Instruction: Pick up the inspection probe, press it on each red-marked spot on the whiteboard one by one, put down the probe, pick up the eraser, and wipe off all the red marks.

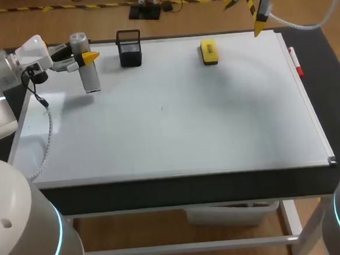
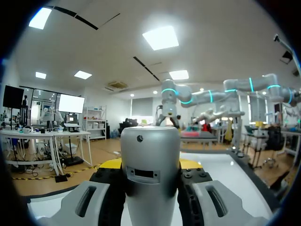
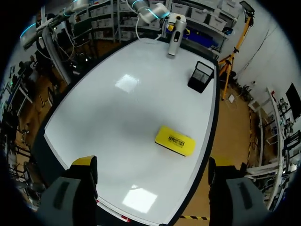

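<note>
Left gripper (image 1: 87, 57) clamped on probe (image 1: 90, 77) over whiteboard (image 1: 176, 127) far-left corner; right gripper (image 1: 246, 11) fingers spread wide, up above eraser (image 1: 209, 51).

A dark table (image 1: 336, 95) carries a large whiteboard (image 1: 176, 127) that lies flat and covers nearly all of its top, leaving a dark strip along the front edge and a wider band on the right. Two things rest on the board, both near its far edge: a yellow eraser (image 1: 209, 51) with a dark underside, right of the middle, and a black mesh cup (image 1: 129, 47) standing upright, well apart from it to the left. On the table's dark band, just beside the board's right frame, lies a red-and-white marker (image 1: 295, 61), parallel to that frame.
</note>
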`<state>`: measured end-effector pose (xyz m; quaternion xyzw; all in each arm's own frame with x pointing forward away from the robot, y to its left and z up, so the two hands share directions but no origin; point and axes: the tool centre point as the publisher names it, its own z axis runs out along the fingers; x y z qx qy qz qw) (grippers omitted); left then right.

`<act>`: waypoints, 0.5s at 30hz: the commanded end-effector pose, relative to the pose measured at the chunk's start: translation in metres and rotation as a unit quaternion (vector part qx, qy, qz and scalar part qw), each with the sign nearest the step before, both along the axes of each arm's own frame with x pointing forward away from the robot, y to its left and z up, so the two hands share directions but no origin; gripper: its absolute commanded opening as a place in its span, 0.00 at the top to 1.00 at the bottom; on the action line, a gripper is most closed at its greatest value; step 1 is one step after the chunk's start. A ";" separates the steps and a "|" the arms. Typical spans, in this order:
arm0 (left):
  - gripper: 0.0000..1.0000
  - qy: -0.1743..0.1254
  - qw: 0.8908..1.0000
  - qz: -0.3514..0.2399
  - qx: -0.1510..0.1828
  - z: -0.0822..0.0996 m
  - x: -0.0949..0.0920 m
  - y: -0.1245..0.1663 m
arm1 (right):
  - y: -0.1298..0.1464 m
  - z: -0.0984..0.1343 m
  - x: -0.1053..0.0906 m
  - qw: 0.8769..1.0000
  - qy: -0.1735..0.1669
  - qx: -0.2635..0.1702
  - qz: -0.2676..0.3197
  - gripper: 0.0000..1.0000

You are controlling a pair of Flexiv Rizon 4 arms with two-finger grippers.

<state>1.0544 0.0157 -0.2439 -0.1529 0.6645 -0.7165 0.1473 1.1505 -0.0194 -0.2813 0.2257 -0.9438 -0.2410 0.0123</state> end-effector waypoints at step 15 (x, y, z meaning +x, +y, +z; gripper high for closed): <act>1.00 -0.001 1.000 0.001 0.000 0.000 0.000 0.000 | -0.016 0.019 -0.005 0.998 -0.026 0.053 -0.038 0.00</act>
